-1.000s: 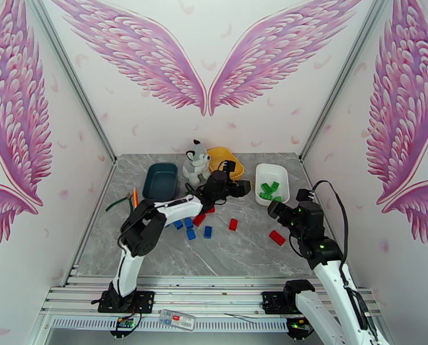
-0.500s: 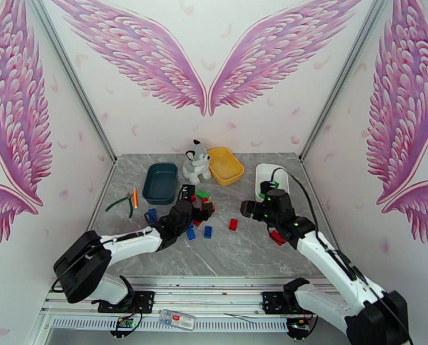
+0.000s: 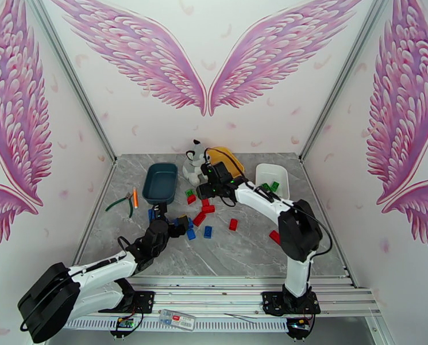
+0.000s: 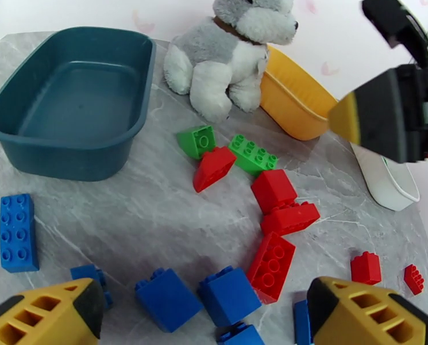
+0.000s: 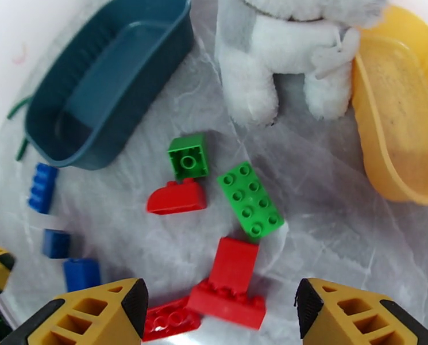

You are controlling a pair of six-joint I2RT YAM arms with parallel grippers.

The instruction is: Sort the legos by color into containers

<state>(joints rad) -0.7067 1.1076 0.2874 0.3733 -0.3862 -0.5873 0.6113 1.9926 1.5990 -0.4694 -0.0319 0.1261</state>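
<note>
Red legos (image 5: 232, 263) lie loose on the bench (image 4: 127, 208), directly between the spread, empty fingers of the right pincer (image 5: 218, 303), with green legos (image 5: 250, 198) just beyond, and it is probably lining up a green pick. That arm reaches far forward, tilted down. Blue legos (image 4: 228, 294) sit between the wide-open, empty left pincer (image 4: 205, 309), whose arm lies low and extended. Beyond it stand the teal tray (image 4: 64, 159) on the left and the yellow tray (image 5: 380, 179) and white tray (image 4: 386, 185) on the right

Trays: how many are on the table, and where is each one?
3. The teal tray is at the back left, the yellow tray at the back middle beside the plush dog, the white tray at the back right, holding green bricks.
</note>
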